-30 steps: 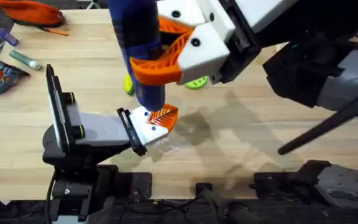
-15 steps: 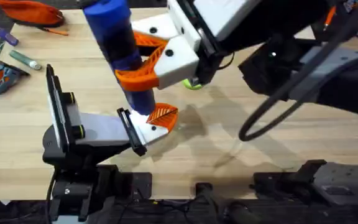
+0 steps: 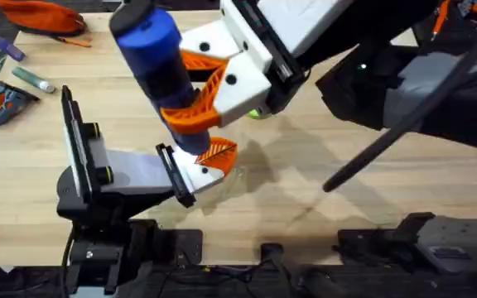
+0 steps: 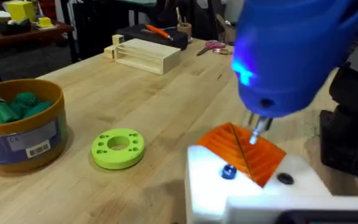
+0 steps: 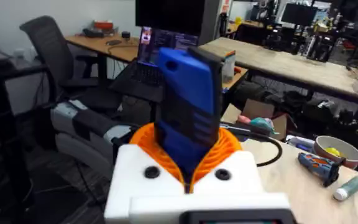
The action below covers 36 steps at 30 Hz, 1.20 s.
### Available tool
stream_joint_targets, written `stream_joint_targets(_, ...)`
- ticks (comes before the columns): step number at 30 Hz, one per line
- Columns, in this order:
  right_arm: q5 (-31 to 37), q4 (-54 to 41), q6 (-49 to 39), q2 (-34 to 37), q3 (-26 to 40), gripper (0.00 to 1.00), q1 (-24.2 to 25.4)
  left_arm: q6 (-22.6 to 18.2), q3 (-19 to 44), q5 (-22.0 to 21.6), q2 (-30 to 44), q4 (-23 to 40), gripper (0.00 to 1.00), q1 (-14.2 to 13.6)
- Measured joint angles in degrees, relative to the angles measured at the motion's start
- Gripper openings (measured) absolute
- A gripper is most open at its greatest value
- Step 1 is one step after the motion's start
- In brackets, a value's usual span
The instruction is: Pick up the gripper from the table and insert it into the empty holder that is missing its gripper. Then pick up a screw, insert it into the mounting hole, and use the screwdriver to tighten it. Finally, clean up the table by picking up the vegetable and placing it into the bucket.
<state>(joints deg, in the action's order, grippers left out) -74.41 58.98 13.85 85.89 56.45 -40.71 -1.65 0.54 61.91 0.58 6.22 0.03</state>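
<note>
At the near left, the white holder [image 3: 199,172] carries the orange gripper [image 3: 216,153] in its slot. Directly above, the right gripper [image 3: 195,98] clamps the blue screwdriver [image 3: 157,62], its bit [image 4: 256,129] touching the orange pad (beside a blue screw head). Farther off stands the bucket [image 4: 18,124].

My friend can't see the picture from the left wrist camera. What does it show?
A fat blue screwdriver with a glowing light points its thin metal bit down at an orange ribbed gripper seated in a white holder. Farther off on the wooden table sit a green disc and a brown bucket holding green toys.
</note>
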Motion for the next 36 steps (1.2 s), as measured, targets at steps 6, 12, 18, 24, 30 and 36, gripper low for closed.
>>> stream_joint_targets(6, -1.1, -1.7, -3.6, 0.0, 0.0, 0.023, 0.0, 0.0, 0.0, 0.0, 0.0, 0.0, 0.013, 0.0)
stream_joint_targets(12, -0.8, -1.8, -4.7, 0.0, 0.0, 0.023, 0.0, 0.0, 0.0, 0.0, 0.0, 0.0, 0.013, 0.0)
stream_joint_targets(18, 1.0, -1.8, -4.2, 0.0, 0.0, 0.023, 0.0, 0.0, 0.0, 0.0, 0.0, 0.0, 0.013, 0.0)
stream_joint_targets(24, 2.5, -1.8, -3.4, 0.0, 0.0, 0.023, 0.0, 0.0, 0.0, 0.0, 0.0, 0.0, 0.013, 0.0)
stream_joint_targets(30, 2.8, -1.8, -3.3, 0.0, 0.0, 0.023, -0.1, 0.0, 0.0, 0.0, 0.0, 0.0, 0.013, 0.0)
stream_joint_targets(36, 3.0, -1.8, -3.3, 0.0, 0.0, 0.023, -0.4, 0.0, 0.0, 0.0, 0.0, 0.0, 0.013, 0.0)
